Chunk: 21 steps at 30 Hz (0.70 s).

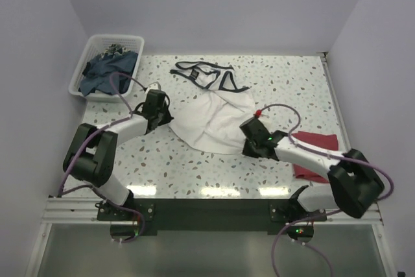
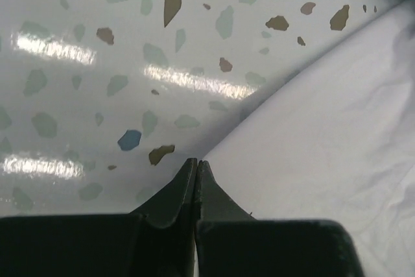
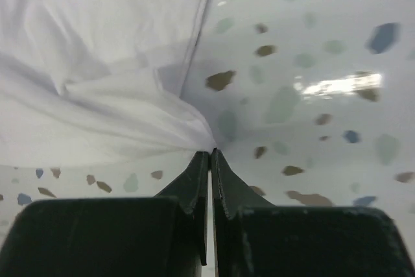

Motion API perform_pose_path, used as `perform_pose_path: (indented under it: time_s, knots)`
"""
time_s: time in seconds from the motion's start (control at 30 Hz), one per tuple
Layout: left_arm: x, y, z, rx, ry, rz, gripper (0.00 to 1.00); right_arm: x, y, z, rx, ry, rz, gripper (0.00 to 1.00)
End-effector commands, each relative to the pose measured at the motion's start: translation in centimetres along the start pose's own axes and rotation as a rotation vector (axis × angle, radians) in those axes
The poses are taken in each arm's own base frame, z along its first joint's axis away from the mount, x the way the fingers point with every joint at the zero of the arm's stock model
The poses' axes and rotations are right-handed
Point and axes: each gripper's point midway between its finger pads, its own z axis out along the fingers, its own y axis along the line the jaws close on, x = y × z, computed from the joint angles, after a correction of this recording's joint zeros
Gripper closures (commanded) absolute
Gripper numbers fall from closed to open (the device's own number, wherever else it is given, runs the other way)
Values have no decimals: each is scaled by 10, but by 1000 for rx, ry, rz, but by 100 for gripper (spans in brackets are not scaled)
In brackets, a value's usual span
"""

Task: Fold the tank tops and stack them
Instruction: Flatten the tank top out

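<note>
1. The right gripper [image 3: 211,154] has its jaws together. Cloth of the white tank top [image 3: 97,63] puckers into the tips, so it looks clamped on that side edge.
2. The left gripper [image 2: 196,163] is closed too, with its tips right at the opposite edge of the white tank top. Nothing puckers there, so I cannot tell whether cloth is caught (it may only be touching the tabletop [image 2: 97,63]).
3. The white tank top lies spread out with its navy straps at the far end and a gripper at each side.
4. Just right of it, partly under the right arm, lies the dark red tank top [image 1: 319,141].
5. I'd say the white top's fold is just starting. The next move calls for both sides to lift evenly, and for a fresh pinch on the left if that grip missed.
6. The count is two tank tops, two grippers and one basket [image 1: 84,63] far left of the white top, holding dark blue cloth [image 1: 107,69].
</note>
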Motion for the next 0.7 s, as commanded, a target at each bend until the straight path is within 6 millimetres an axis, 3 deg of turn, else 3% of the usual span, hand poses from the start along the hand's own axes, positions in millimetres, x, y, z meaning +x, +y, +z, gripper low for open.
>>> perform_pose_path:
  time_s: [0.0, 0.13, 0.27, 0.33, 0.37, 0.47, 0.57, 0.6, 0.67]
  knots:
    - [2, 4, -21, 34, -40, -110, 100, -24, -57, -24, 122, -72, 33, 100]
    - [26, 6, -36, 85, -2, -171, 100, -42, -75, -49, 153, -138, 44, 100]
    - [60, 14, -40, 114, 68, -164, 100, -38, -78, -57, 139, -131, 43, 100]
    - [68, 9, -43, 148, 101, -137, 89, -31, -80, -55, 134, -109, 41, 100]
    - [72, 10, -45, 151, 110, -126, 70, -28, -80, -55, 126, -103, 45, 100]
    - [71, 9, -54, 176, 87, -100, 51, -27, -87, -60, 139, -121, 56, 100]
    - [63, 0, -63, 221, 68, -93, 49, -60, -69, -83, 84, -203, 55, 100]
    - [63, -3, -65, 238, 79, -92, 49, -84, -50, -97, 39, -242, 56, 100]
    - [61, -10, -68, 287, 66, -79, 50, -108, -29, -107, 1, -270, 36, 100]
